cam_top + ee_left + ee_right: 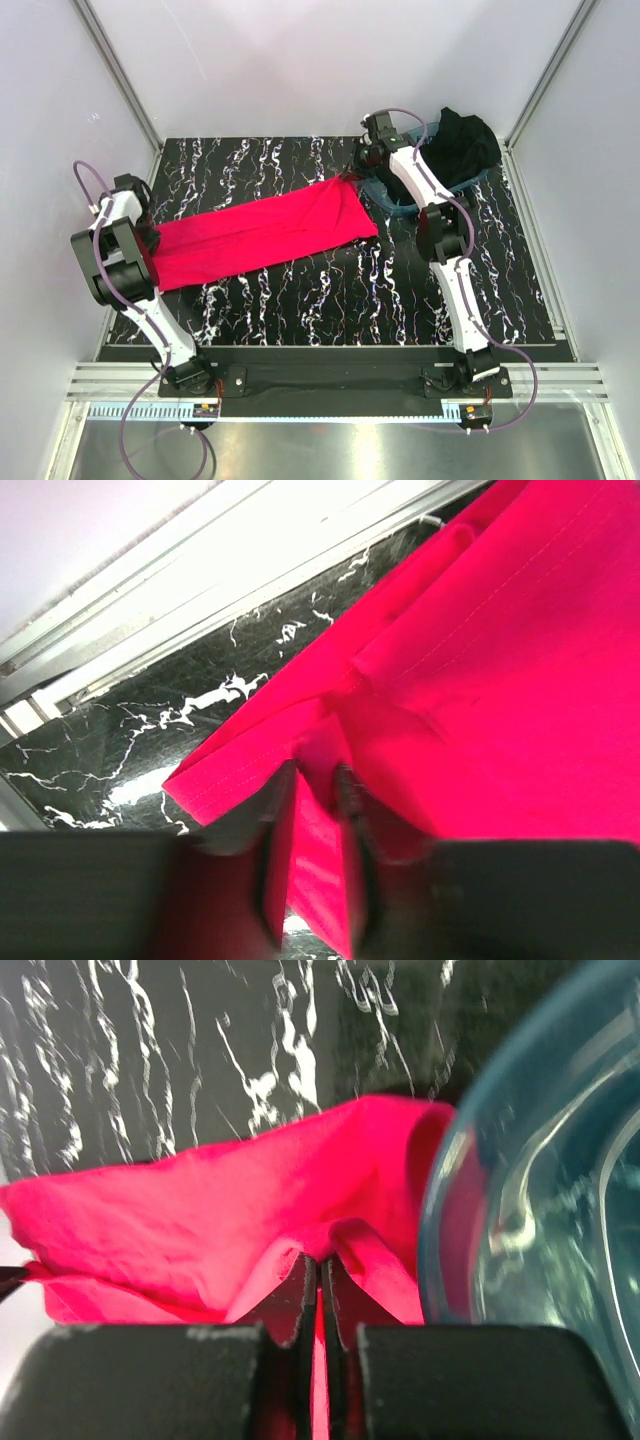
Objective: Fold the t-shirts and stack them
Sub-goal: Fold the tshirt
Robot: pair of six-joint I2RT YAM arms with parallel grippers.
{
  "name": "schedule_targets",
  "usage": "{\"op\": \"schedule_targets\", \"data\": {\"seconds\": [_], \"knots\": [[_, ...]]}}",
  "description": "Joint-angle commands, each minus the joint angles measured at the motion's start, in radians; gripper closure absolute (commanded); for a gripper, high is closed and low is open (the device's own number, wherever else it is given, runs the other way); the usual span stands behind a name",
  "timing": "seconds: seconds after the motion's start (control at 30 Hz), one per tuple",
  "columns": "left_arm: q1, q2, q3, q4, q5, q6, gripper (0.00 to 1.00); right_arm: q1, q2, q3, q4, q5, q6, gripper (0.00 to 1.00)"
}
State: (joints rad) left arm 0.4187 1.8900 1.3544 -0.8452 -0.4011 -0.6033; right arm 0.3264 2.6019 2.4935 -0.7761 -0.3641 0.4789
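On the near left of the bench [330,300], the left fingers [272,830] are set slightly apart around a fold of the red t-shirt [265,235]; whether it is pinched cannot be told. Its strip is laid slantwise toward the far right, where a corner is clamped by the closed right fingers [295,1305], just beside the teal tub [530,1220]. The black t-shirt [468,145] is heaped in that tub.
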Motion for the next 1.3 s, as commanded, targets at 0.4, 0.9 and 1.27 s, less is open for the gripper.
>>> {"op": "schedule_targets", "data": {"seconds": [0.4, 0.9, 1.27], "knots": [[-0.023, -0.386, -0.114, -0.014, -0.038, 0.057, 0.43, -0.033, -0.086, 0.119, -0.052, -0.029, 0.013, 0.56], [-0.015, -0.367, -0.311, 0.109, 0.191, 0.030, 0.69, 0.060, -0.348, -0.313, -0.192, 0.037, -0.132, 0.64], [-0.004, -0.379, -0.370, 0.094, 0.186, -0.019, 0.69, 0.120, -0.356, -0.558, 0.027, -0.138, 0.001, 0.45]]}}
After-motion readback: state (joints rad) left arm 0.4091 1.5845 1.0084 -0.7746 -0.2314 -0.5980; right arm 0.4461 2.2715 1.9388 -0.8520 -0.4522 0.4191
